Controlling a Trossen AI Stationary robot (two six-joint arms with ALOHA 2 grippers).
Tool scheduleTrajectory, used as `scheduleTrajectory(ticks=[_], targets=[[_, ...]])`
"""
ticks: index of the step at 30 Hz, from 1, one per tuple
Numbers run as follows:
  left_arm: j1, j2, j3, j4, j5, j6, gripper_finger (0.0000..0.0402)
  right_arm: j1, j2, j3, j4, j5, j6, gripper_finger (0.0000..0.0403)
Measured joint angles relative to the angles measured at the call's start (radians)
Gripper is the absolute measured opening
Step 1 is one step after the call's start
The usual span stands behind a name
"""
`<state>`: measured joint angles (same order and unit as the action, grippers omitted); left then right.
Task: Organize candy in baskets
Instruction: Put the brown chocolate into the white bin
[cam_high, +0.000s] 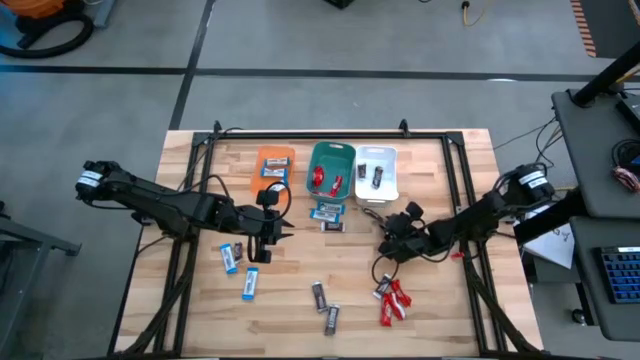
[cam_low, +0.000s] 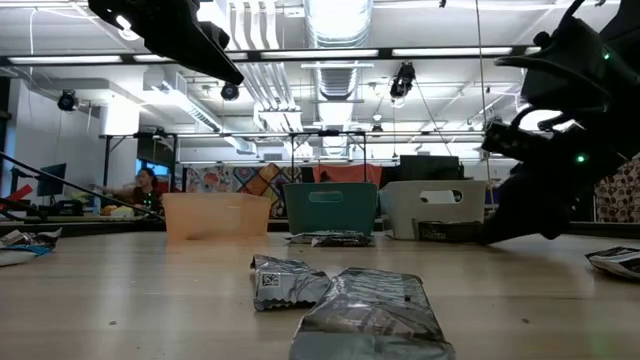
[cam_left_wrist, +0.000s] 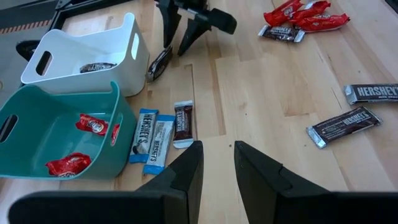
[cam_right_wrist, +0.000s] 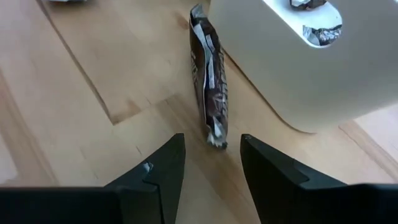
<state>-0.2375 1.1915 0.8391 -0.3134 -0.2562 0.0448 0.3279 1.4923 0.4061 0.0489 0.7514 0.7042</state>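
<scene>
Three baskets stand in a row at the far middle: orange (cam_high: 274, 165), teal (cam_high: 331, 168) with red candy (cam_left_wrist: 92, 124), white (cam_high: 377, 172) with two dark bars (cam_left_wrist: 97, 66). A dark candy bar (cam_right_wrist: 208, 81) stands on its long edge, leaning against the white basket's outer wall. My right gripper (cam_right_wrist: 211, 158) is open, low over the table, its fingers on either side of that bar's near end without touching it. My left gripper (cam_left_wrist: 217, 165) hovers left of the teal basket, narrowly open with nothing between its fingers. Two blue bars (cam_left_wrist: 149, 140) and a dark one (cam_left_wrist: 182, 123) lie before it.
Loose candy lies on the wooden table: blue bars (cam_high: 240, 268) at the near left, dark bars (cam_high: 324, 305) at the near middle, red ones (cam_high: 392, 298) at the near right. A black frame (cam_high: 330, 135) runs along the table's far edge and sides.
</scene>
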Motion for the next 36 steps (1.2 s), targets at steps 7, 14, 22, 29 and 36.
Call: scheduleTrajectory(ticks=[7, 14, 22, 29, 36], targets=[[0.000, 0.000, 0.000, 0.003, 0.000, 0.000, 0.0075, -0.001, 0.001, -0.001, 0.015, 0.030, -0.015, 0.0120], [0.000, 0.000, 0.000, 0.008, 0.000, -0.001, 0.0075, -0.002, 0.001, -0.002, 0.014, 0.032, -0.035, 0.0039], [0.000, 0.000, -0.002, 0.007, 0.000, -0.001, 0.0075, -0.001, -0.001, -0.002, 0.069, 0.027, -0.084, 0.0009], [0.000, 0.000, -0.002, 0.007, 0.000, -0.001, 0.0075, -0.001, -0.058, 0.004, 0.136, 0.027, -0.175, 0.0008], [0.000, 0.000, -0.002, 0.007, 0.000, -0.001, 0.0075, -0.007, -0.182, 0.024, 0.167, 0.078, -0.256, 0.0008]])
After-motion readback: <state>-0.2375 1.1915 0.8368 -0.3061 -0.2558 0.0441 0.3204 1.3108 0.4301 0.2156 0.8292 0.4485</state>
